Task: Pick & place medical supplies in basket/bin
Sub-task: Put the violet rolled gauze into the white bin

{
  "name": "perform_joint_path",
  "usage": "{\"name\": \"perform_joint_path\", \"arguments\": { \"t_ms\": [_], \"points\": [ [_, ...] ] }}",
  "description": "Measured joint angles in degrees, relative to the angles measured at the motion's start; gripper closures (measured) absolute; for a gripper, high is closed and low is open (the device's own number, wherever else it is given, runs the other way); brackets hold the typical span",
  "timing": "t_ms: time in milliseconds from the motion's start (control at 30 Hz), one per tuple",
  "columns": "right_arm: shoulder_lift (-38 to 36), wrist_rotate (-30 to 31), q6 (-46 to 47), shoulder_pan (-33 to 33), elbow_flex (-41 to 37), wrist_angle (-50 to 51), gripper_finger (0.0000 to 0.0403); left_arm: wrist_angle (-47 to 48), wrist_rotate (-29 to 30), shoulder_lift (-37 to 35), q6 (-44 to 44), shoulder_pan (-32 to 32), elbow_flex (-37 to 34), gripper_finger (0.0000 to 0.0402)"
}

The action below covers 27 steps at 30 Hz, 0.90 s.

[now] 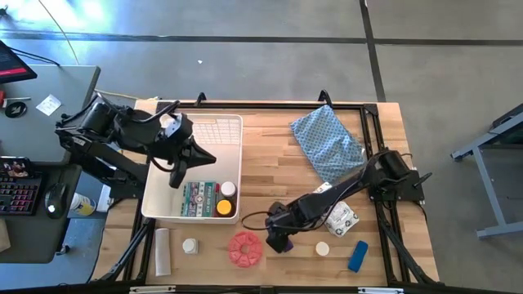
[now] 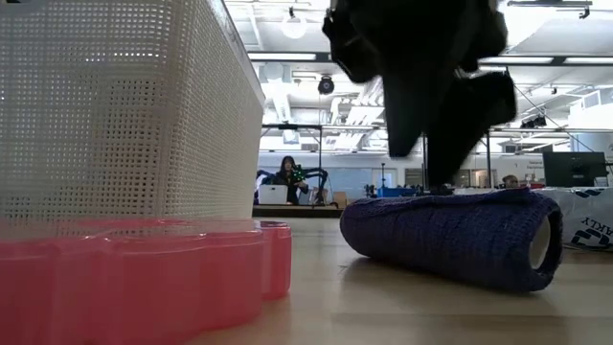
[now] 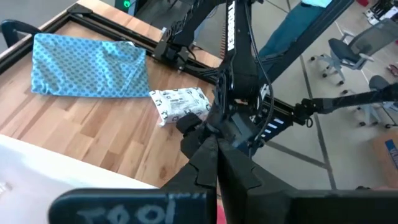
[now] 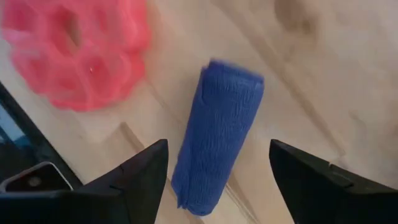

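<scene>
From above, the right gripper (image 1: 280,242) hangs over the purple roll (image 1: 286,242) beside the red disc (image 1: 245,249); the left gripper (image 1: 176,175), closed, hovers over the white bin (image 1: 148,198). At table height, the roll (image 2: 450,238) lies flat. From the right wrist, fingers (image 4: 140,174) spread either side, seemingly not touching.

Grey concrete floor (image 1: 270,49) surrounds the table, a desk (image 1: 49,98) with a keyboard (image 1: 18,186) alongside.

You've got the blue patterned cloth (image 1: 327,140) lying flat on the wooden bench (image 1: 270,155). A keyboard (image 1: 18,188) and mouse (image 1: 54,198) sit on the side desk (image 1: 61,90).
</scene>
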<state>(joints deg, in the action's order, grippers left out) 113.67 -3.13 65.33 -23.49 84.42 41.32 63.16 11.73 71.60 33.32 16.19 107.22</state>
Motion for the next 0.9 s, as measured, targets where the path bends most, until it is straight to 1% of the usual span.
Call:
{"name": "perform_joint_path", "arguments": {
  "t_ms": [167,367,433,500,567,667,767,900],
  "points": [
    [1.9,-1.1,0.7,0.1,0.0,0.0,0.0143,0.0,0.0,0.0,0.2,0.0,0.0,0.0355],
    [3.7,0.9,0.5,0.5,0.1,-0.6,0.0145,0.0,0.0,0.0,0.4,0.0,0.0,0.0355],
    [4.6,0.0,0.3,1.1,0.1,-1.4,0.0151,0.0,0.0,0.0,0.4,0.0,0.0,0.0355],
    [5.6,-2.3,-0.1,1.8,0.2,-2.7,0.0158,0.0,-0.1,0.0,0.4,0.0,0.0,0.0355],
    [5.8,-4.1,-0.2,2.3,0.2,-2.8,0.0169,0.0,-0.4,0.0,0.5,0.0,0.0,0.0355],
    [5.9,-3.7,0.2,2.5,0.1,-2.9,0.0187,0.4,-0.7,0.0,0.5,0.0,0.0,0.0355],
    [5.9,-3.7,0.1,2.5,0.1,-2.6,0.0213,1.2,-0.7,0.0,0.7,0.0,0.0,0.0355],
    [4.9,-6.0,-1.1,2.5,0.0,-1.2,0.0249,2.3,-0.7,0.0,1.5,0.0,0.0,0.0355]
  ]
}}
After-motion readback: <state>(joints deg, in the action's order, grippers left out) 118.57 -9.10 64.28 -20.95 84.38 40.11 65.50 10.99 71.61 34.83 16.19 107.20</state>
